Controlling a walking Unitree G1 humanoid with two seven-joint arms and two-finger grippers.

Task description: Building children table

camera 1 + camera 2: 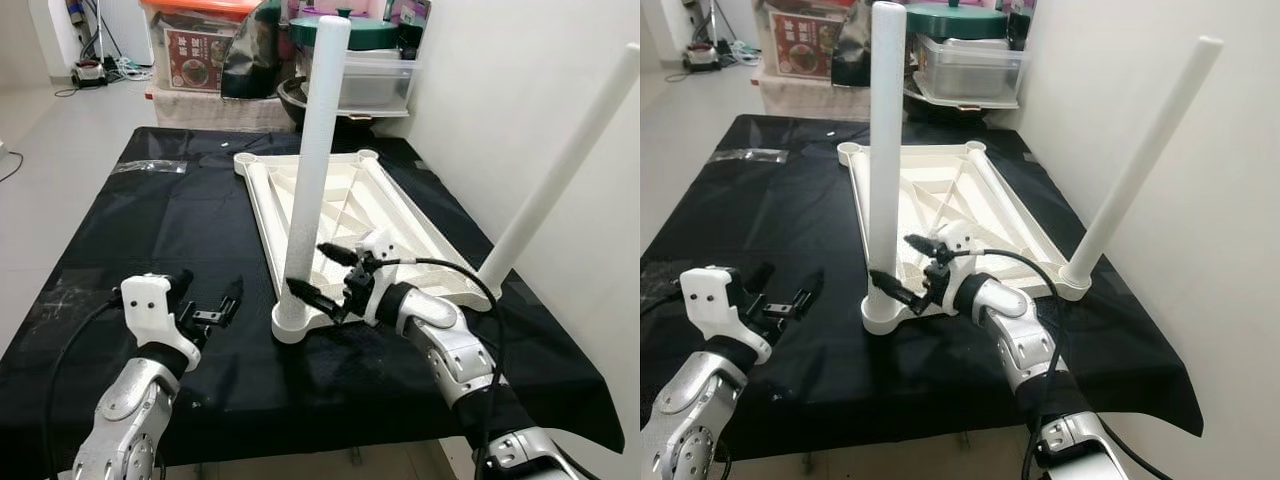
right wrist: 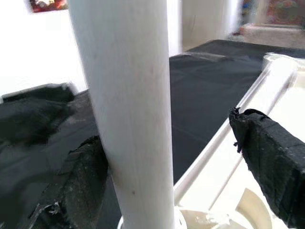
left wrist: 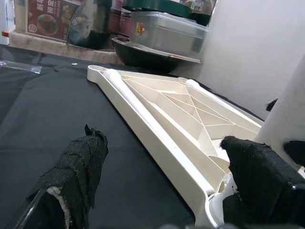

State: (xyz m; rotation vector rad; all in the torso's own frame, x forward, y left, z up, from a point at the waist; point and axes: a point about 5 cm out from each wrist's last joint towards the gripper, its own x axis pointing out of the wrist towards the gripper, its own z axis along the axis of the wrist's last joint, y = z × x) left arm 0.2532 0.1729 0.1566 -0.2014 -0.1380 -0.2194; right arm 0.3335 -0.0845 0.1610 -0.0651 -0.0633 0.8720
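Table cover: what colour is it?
Black; the cloth shows best in the left eye view.

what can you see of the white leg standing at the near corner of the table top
The leg is a plain white tube, plastic by its look, standing upright in the near left corner socket of the upside-down table top on the black cloth. The right gripper has its jaws open around its lower part, one finger touching it.

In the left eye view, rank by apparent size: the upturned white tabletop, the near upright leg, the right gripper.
1. white tabletop
2. near leg, though closeness to the camera inflates it
3. right gripper, open around that leg's base
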